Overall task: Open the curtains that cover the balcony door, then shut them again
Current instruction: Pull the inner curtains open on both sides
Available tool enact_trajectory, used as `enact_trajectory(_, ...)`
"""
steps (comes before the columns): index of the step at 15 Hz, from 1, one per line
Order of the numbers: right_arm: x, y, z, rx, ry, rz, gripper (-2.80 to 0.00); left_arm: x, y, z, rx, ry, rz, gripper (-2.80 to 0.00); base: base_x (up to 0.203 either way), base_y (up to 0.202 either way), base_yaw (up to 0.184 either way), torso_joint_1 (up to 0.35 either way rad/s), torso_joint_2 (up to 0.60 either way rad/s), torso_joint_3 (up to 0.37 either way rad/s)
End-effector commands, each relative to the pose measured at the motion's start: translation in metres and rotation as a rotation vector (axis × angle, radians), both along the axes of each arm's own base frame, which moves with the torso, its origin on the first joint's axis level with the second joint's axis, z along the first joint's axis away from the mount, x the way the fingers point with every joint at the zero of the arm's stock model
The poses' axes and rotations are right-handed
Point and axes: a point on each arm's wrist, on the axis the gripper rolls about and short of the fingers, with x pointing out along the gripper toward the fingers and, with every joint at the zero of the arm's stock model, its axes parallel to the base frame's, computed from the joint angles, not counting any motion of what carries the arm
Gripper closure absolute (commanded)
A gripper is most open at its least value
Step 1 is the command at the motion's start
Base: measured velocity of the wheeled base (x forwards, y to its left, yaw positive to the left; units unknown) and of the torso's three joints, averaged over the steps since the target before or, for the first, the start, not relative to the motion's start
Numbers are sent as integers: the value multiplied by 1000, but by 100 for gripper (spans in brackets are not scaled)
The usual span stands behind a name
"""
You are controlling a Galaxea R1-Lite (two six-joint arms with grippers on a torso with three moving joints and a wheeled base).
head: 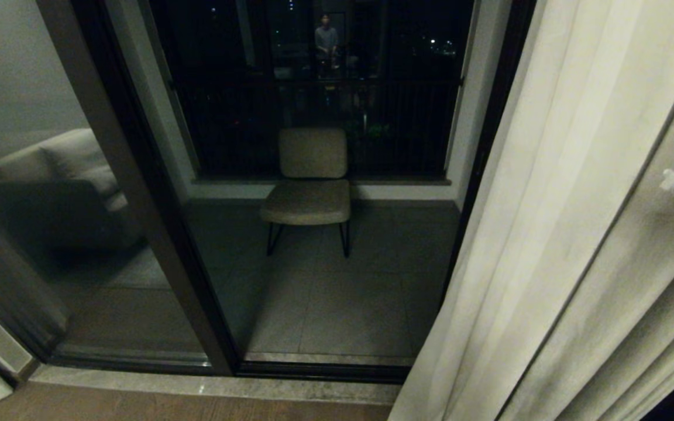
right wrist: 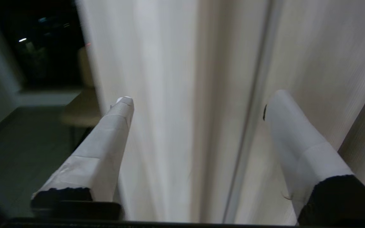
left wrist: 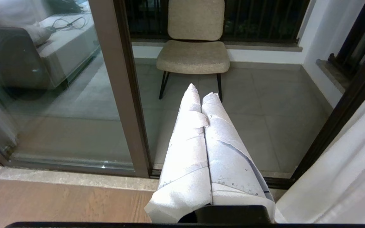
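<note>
Fabric of the curtain (head: 553,234) hangs gathered at the right of the door (head: 313,193), whose glass is left uncovered; soft, light, pleated cloth is judged likely to slide and bunch rather than resist. The right gripper (right wrist: 198,101) is seen with fingers (right wrist: 106,139) spread wide on either side of a fold, nothing clamped. A hold on the leading edge, several pleats pinched together, is judged best. The left gripper (left wrist: 201,91) is kept shut, empty, facing the door

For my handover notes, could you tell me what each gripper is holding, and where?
Nothing: the right gripper stands open before the curtain, gripping no fold; the left gripper is shut on nothing.
</note>
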Motion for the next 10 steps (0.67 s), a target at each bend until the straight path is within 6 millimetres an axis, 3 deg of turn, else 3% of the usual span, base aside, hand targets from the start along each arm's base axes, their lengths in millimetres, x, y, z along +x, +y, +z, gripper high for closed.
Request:
enact_trajectory(1, -30, 10, -7, -4, -33, 42, 0, 0, 0, 0, 0, 0, 0, 0, 0, 0, 0, 0, 0, 0)
enact_trajectory(7, -29, 18, -4, -4, -39, 102, 0, 0, 0, 0, 0, -2, 0, 0, 0, 0, 0, 0, 0, 0)
enact_trajectory(10, -5, 36, 11, -25, -37, 206, 0, 0, 0, 0, 0, 0, 0, 0, 0, 0, 0, 0, 0, 0)
